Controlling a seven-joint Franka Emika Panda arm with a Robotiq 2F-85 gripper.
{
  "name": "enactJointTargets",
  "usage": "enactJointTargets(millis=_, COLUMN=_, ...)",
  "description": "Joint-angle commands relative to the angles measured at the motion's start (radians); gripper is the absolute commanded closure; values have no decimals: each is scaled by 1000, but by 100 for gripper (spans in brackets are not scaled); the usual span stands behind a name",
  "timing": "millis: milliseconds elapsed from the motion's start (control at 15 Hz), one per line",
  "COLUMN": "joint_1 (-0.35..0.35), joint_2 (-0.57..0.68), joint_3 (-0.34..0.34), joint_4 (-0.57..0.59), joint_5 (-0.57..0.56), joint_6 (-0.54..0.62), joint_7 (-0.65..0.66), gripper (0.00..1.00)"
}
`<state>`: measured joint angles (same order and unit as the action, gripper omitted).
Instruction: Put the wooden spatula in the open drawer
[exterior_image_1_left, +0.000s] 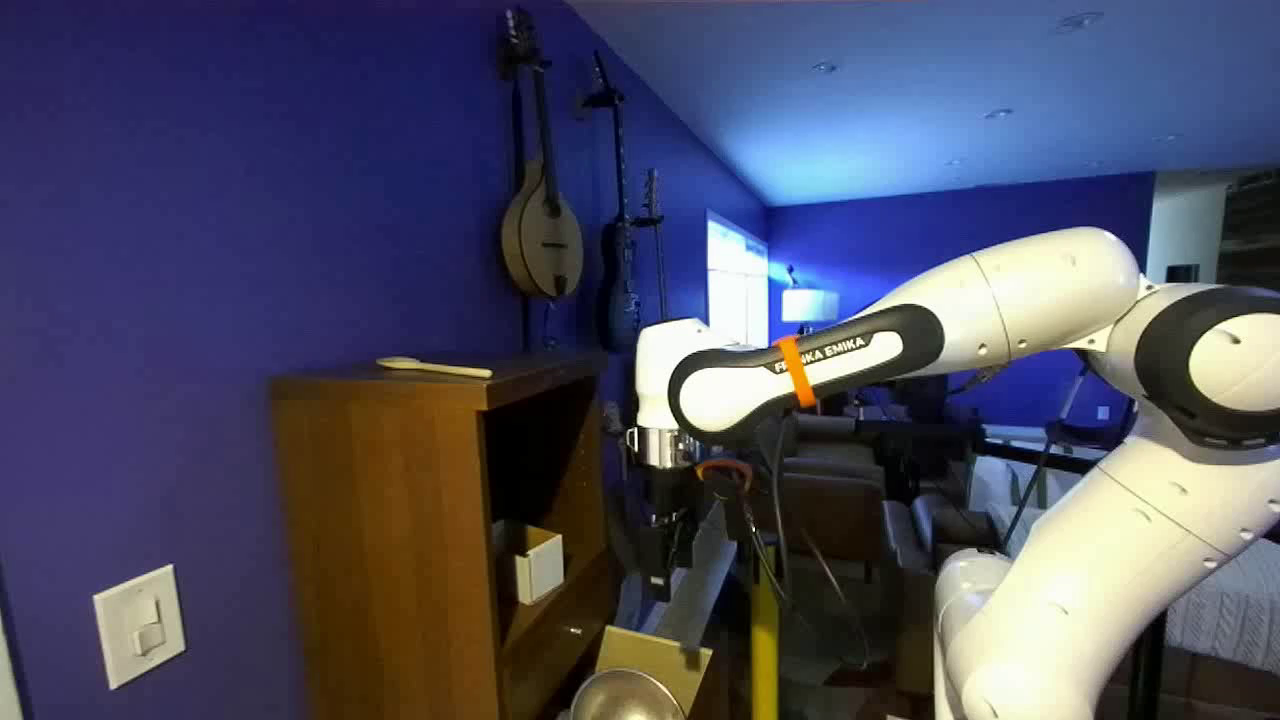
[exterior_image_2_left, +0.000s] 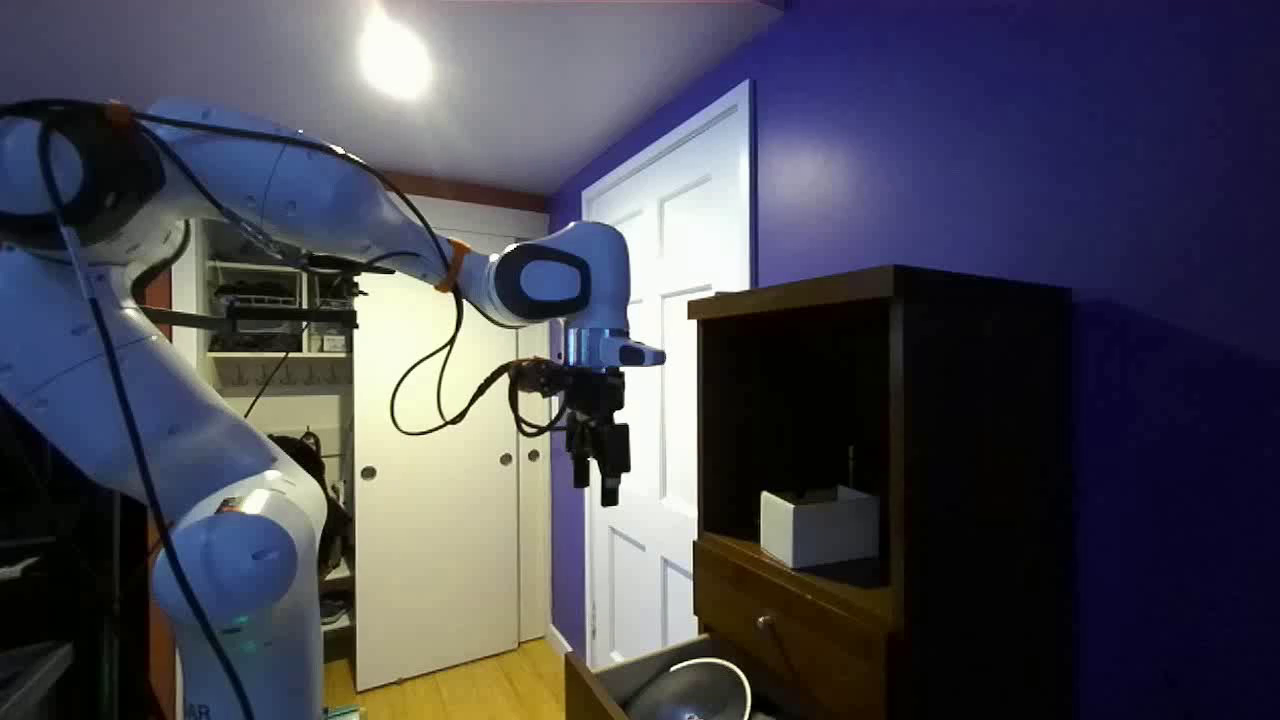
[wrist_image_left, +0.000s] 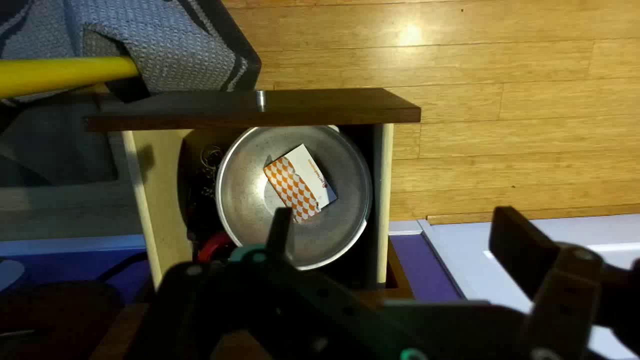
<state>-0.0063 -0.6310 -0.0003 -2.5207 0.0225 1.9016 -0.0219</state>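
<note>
The wooden spatula (exterior_image_1_left: 442, 369) lies flat on top of the brown cabinet, near its edge, in an exterior view. It does not show in the wrist view. The open drawer (exterior_image_1_left: 665, 650) sticks out low on the cabinet; it also shows in an exterior view (exterior_image_2_left: 648, 668) and in the wrist view (wrist_image_left: 384, 195). A large metal bowl (wrist_image_left: 345, 172) fills much of it. My gripper (exterior_image_1_left: 668, 578) points down in front of the cabinet, below its top, above the drawer area. In the wrist view my gripper (wrist_image_left: 393, 210) has its fingers wide apart with nothing between them.
The brown cabinet (exterior_image_2_left: 980, 480) has a dark compartment with a white box (exterior_image_2_left: 820, 530), above a closed drawer (exterior_image_2_left: 790, 625). A patterned card packet (wrist_image_left: 300, 182) lies in the bowl. A yellow post (exterior_image_1_left: 764, 630) stands near the open drawer. A white door (exterior_image_2_left: 670, 400) is behind.
</note>
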Motion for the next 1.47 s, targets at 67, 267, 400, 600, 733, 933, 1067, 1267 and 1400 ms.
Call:
enactJointTargets(millis=67, joint_1=3, joint_2=0, joint_3=-3, joint_4=2, joint_5=-2, joint_6=-2, joint_7=1, gripper=0)
enactJointTargets(millis=267, joint_1=3, joint_2=0, joint_3=-3, joint_4=2, joint_5=-2, joint_6=-2, joint_7=1, gripper=0)
enactJointTargets(millis=400, joint_1=3, joint_2=0, joint_3=-3, joint_4=2, joint_5=-2, joint_6=-2, joint_7=1, gripper=0)
enactJointTargets(millis=600, joint_1=3, joint_2=0, joint_3=-3, joint_4=2, joint_5=-2, joint_6=-2, joint_7=1, gripper=0)
enactJointTargets(millis=733, joint_1=3, joint_2=0, joint_3=-3, joint_4=2, joint_5=-2, joint_6=-2, joint_7=1, gripper=0)
enactJointTargets(millis=933, joint_1=3, joint_2=0, joint_3=-3, joint_4=2, joint_5=-2, joint_6=-2, joint_7=1, gripper=0)
enactJointTargets(millis=1067, joint_1=3, joint_2=0, joint_3=-3, joint_4=2, joint_5=-2, joint_6=-2, joint_7=1, gripper=0)
enactJointTargets(millis=1267, joint_1=3, joint_2=0, joint_3=-3, joint_4=2, joint_5=-2, joint_6=-2, joint_7=1, gripper=0)
enactJointTargets(millis=1400, joint_1=0, joint_2=-1, joint_3=-6, joint_4=10, joint_5=-2, joint_6=15, joint_7=3, gripper=0)
